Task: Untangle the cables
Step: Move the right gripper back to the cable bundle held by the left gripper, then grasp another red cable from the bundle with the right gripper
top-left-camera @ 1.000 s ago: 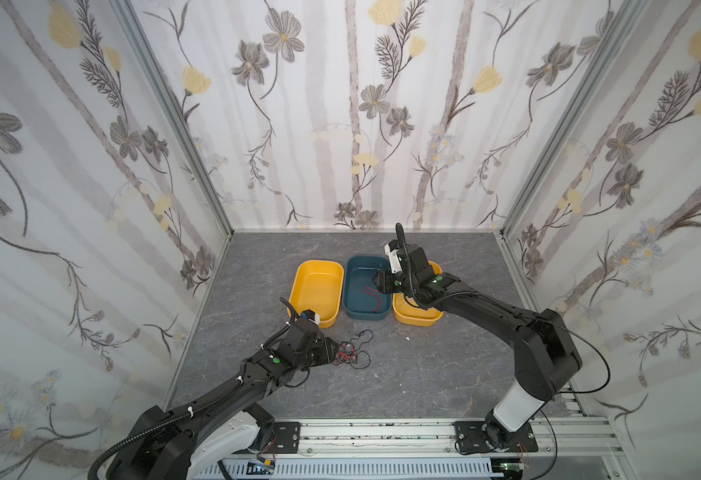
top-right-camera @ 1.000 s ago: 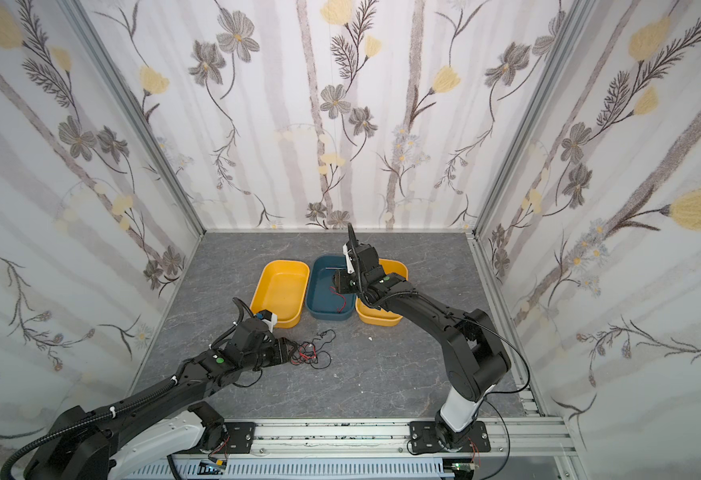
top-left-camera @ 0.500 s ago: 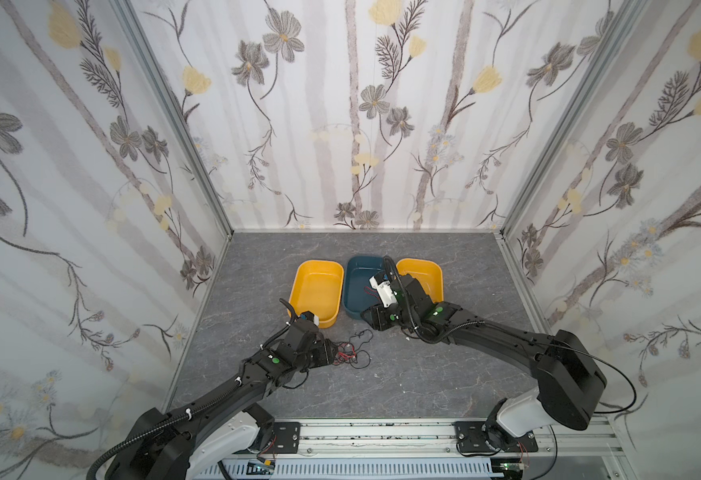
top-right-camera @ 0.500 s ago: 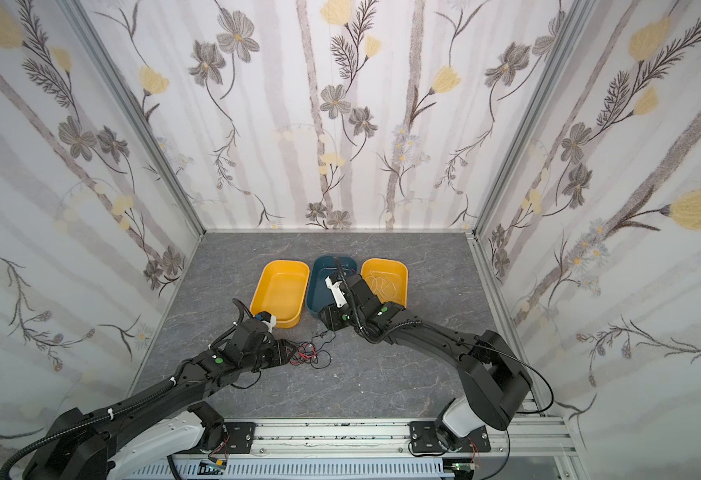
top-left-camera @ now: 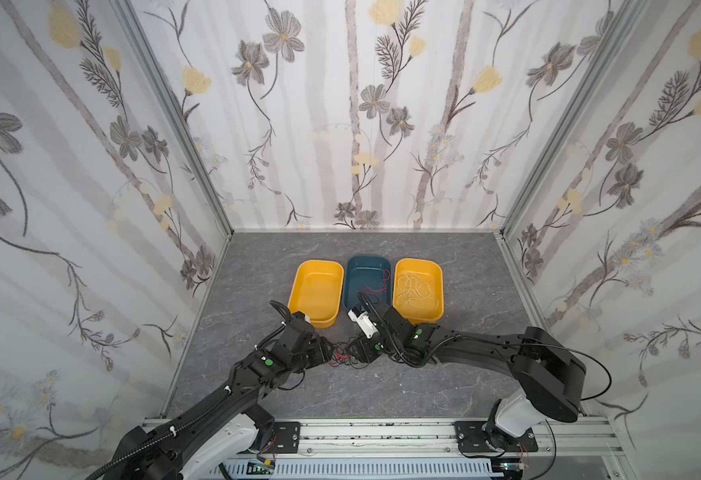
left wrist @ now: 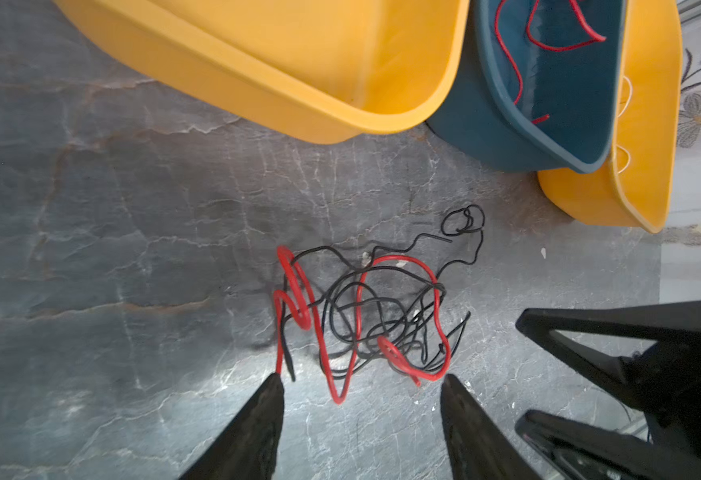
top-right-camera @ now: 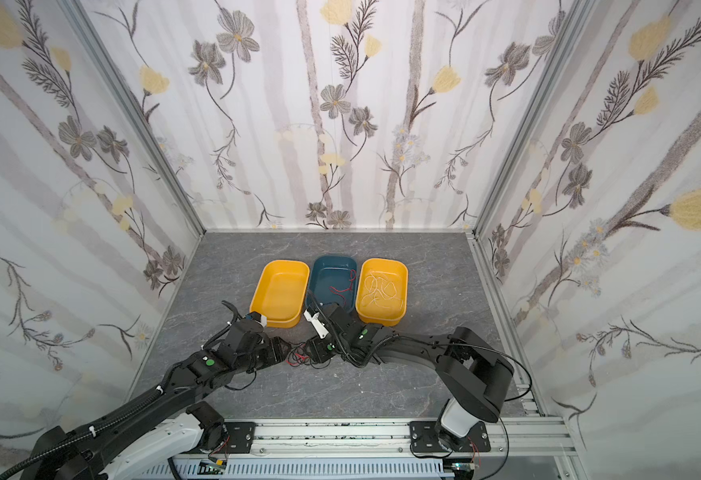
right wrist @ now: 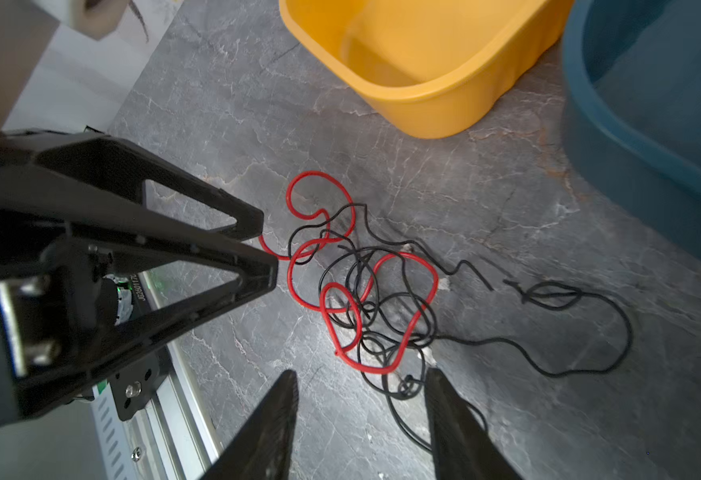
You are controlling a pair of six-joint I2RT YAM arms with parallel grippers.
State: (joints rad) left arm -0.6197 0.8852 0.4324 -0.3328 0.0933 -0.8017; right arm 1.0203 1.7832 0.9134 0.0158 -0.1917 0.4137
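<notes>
The grey table (top-left-camera: 382, 386) carries three bins in a row, beyond both claws: a yellow bin (top-left-camera: 315, 291), a blue bin (top-left-camera: 365, 268) holding one red cable (top-left-camera: 375, 286), and a second yellow bin (top-left-camera: 421, 318) holding a curled white cable (top-left-camera: 413, 289). The tangle (left wrist: 359, 307) lies on the table between the two claws, at their tips. It is a thick red wire (left wrist: 298, 286) in wide loops, woven with thin black wires (left wrist: 382, 328) in many small curls. The left claw (left wrist: 361, 380) is released, its fingers apart at the edge of the tangle. The right claw (right wrist: 361, 374) is released too, with part of the tangle between its fingers. One second ago the right claw was up over the bins; now it is low, facing the left claw across the tangle.
</notes>
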